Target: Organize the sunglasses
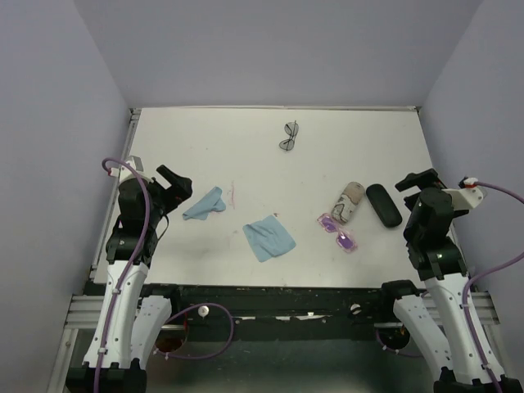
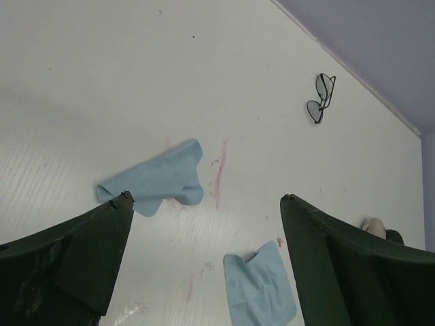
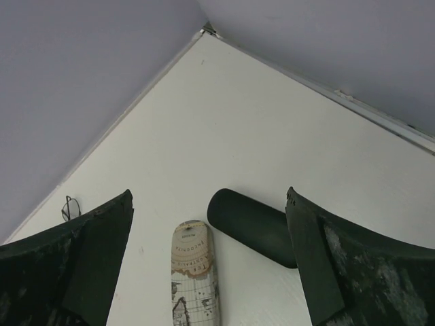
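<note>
1. the left pincer (image 1: 175, 185) is hanging over the table (image 1: 205, 147) with its jaws standing wide apart, gripping nothing.
2. the right pincer (image 1: 416, 182) is hanging on the other side, its jaws also spread wide and gripping nothing.
3. the dark-framed sunglasses (image 1: 290, 136) are lying well ahead of both pincers, toward the far edge. they are sitting forward and to the right of the left pincer, and forward and far to the left of the right pincer.
4. the pink sunglasses (image 1: 339, 232) are lying to the left of the right pincer and a little nearer the arm bases. they are sitting well apart from the left pincer.
5. the black case (image 1: 383, 205) is lying near the right pincer, on its left. the beige pouch (image 1: 350, 202) is lying just beyond the case, with the pink pair just beside the pouch.
6. the blue cloths (image 1: 205, 204) are lying to the right of the left pincer. one is sitting near it, and the other is farther right and nearer the bases.
7. counting: two pairs of sunglasses, two cloths, one case, one pouch.
</note>
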Controlling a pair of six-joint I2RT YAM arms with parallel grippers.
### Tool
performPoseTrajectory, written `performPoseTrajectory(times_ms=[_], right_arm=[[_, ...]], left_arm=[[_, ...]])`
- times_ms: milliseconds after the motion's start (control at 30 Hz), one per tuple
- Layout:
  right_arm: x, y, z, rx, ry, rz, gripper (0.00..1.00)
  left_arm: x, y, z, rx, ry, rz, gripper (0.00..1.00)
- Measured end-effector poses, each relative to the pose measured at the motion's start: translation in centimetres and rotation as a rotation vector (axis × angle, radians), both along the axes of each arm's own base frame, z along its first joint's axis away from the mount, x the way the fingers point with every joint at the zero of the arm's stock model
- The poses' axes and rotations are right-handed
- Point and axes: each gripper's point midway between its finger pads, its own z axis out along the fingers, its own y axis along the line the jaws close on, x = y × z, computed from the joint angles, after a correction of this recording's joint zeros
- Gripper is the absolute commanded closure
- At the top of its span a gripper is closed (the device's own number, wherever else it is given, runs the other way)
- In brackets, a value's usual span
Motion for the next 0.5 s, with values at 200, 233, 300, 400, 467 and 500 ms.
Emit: performPoseTrajectory(times_ms=[200, 233, 300, 400, 467, 500], right_arm=[[0.3, 1.2, 0.0, 0.002, 0.005, 0.081, 0.0], [0.4, 1.6, 0.0, 0.002, 0.005, 0.109, 0.0], [0.6, 2.4, 0.0, 0.004, 0.012, 0.158, 0.0], [1.1, 3.4, 0.1, 0.011, 0.047, 0.215, 0.0], [1.6, 4.3, 0.2, 0.014, 0.071, 0.269, 0.0], [1.8, 4.8, 0.2, 0.016, 0.081, 0.299, 0.0]], left_arm=[[-0.3, 0.0, -0.5, 0.0, 0.022, 0.0, 0.01], [-0.3, 0.0, -0.5, 0.0, 0.022, -0.002, 0.01], [-0.3, -0.1, -0.5, -0.001, 0.021, -0.008, 0.01], [-0.2, -0.5, -0.6, -0.005, 0.016, -0.029, 0.01], [-0.2, -0.7, -0.8, -0.006, 0.014, -0.042, 0.01], [-0.1, -0.8, -1.0, -0.005, 0.013, -0.05, 0.01]])
